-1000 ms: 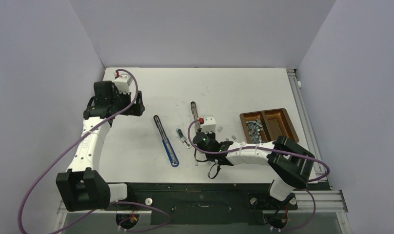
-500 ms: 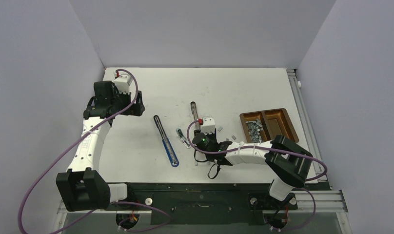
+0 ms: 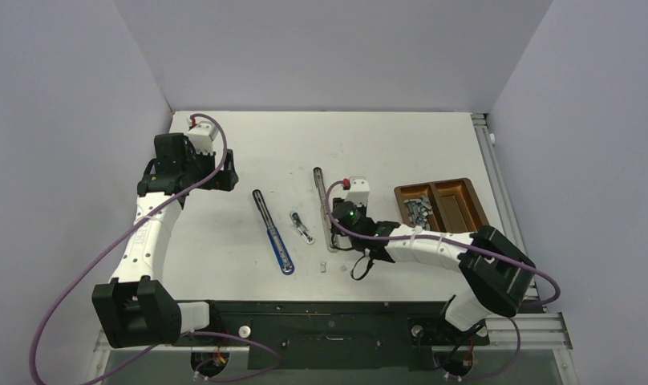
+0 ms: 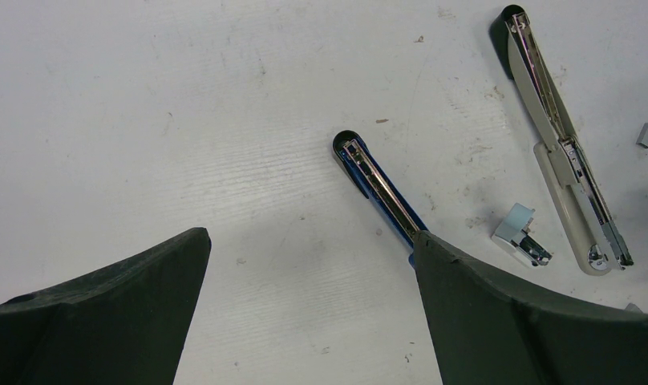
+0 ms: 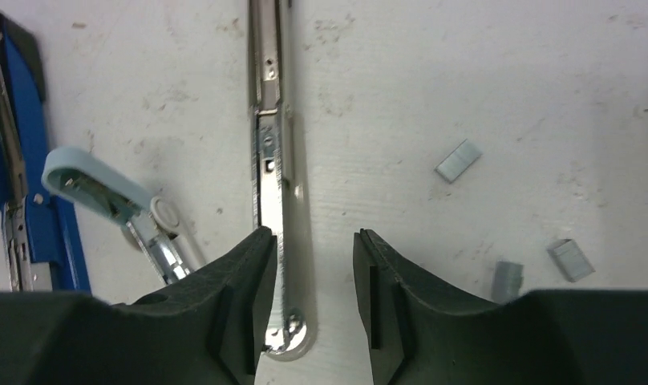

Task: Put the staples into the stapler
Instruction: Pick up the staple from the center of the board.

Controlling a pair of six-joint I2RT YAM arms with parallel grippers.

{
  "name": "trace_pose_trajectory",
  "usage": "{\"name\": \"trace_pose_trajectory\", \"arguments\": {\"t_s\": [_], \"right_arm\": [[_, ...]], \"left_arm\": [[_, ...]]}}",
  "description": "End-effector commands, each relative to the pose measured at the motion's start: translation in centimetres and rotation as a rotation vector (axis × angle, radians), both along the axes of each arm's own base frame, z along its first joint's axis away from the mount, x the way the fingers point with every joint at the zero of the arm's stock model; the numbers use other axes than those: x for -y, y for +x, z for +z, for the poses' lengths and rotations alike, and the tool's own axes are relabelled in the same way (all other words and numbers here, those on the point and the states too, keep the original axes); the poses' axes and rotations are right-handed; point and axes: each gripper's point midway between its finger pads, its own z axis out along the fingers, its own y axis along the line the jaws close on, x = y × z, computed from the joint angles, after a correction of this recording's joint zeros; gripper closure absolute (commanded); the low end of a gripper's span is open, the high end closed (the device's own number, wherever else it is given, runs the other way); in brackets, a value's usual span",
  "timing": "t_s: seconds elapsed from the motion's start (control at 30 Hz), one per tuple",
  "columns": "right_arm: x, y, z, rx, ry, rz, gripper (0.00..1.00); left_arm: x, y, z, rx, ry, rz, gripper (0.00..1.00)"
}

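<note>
The white table (image 3: 433, 144) is carrying everything. The left arm (image 3: 148, 233) is reaching toward the far left of it, and the right arm (image 3: 425, 245) is stretching leftward across the near middle.

The left gripper (image 4: 309, 241) is standing wide open over bare tabletop and gripping nothing. The right gripper (image 5: 313, 241) is hanging low over the table with its jaws partly parted and nothing gripped between them, so it too is released.

Off to the right of the right gripper, a brown two-compartment tray (image 3: 483, 210) is sitting, and its left compartment is holding a heap of staples (image 3: 418, 210).

The grey stapler (image 5: 269, 120) is lying opened out flat. It is running straight ahead from the right gripper, and its near rounded end is lying in the gap, close against the left finger (image 5: 240, 281); whether they are touching cannot be told. Further left of that finger, the blue stapler (image 5: 24, 168) is lying opened out as well. It is also showing just ahead of the left gripper's right finger (image 4: 497, 305).

Between the two staplers a small pale blue piece with a metal part (image 5: 96, 180) is lying.

To the right of the right gripper's tips, three loose staple strips (image 5: 459, 160) are lying apart from one another on the table.
</note>
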Motion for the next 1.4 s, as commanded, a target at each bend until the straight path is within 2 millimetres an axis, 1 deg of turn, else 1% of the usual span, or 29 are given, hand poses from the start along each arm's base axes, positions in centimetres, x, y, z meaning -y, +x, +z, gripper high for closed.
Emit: {"name": "trace_pose_trajectory", "arguments": {"t_s": [0.0,0.07,0.13,0.23,0.3,0.33,0.57,0.77,0.93,1.17,1.27,1.37], "right_arm": [[2.7,1.7,1.4,-0.017,0.030,-0.064,0.59],[3.1,2.1,1.8,-0.015,0.016,-0.065,0.56],[3.9,2.5,1.6,-0.033,-0.024,-0.091,0.52],[4.7,3.1,1.1,-0.067,-0.053,-0.116,0.46],[5.0,3.6,0.6,-0.095,-0.065,-0.129,0.45],[5.1,3.7,0.1,-0.115,-0.077,-0.132,0.45],[4.2,5.1,-0.6,-0.173,-0.067,-0.137,0.42],[5.1,5.7,-2.1,-0.236,-0.046,-0.182,0.43],[5.4,6.2,-3.2,-0.272,-0.025,-0.202,0.46],[5.6,6.7,-4.9,-0.316,0.003,-0.220,0.46],[5.8,7.1,-5.2,-0.317,0.010,-0.227,0.47],[5.9,7.5,-5.1,-0.313,0.007,-0.229,0.53]], "left_arm": [[0.0,1.1,2.7,0.082,-0.006,0.001,0.04],[0.0,1.0,2.6,0.079,-0.009,-0.001,0.04],[0.1,1.0,2.5,0.076,-0.013,-0.003,0.04],[0.3,1.0,2.4,0.073,-0.019,-0.010,0.04],[0.4,1.1,2.5,0.073,-0.025,-0.013,0.04],[0.4,1.1,2.5,0.074,-0.028,-0.012,0.04],[0.4,1.1,2.5,0.083,-0.032,-0.014,0.04],[0.4,1.1,2.5,0.088,-0.033,-0.013,0.04],[0.4,1.3,2.7,0.093,-0.033,-0.014,0.04],[0.2,1.4,2.8,0.096,-0.025,-0.010,0.04],[0.2,1.5,2.8,0.095,-0.026,-0.009,0.04],[0.1,1.5,2.8,0.096,-0.025,-0.006,0.04]]}}
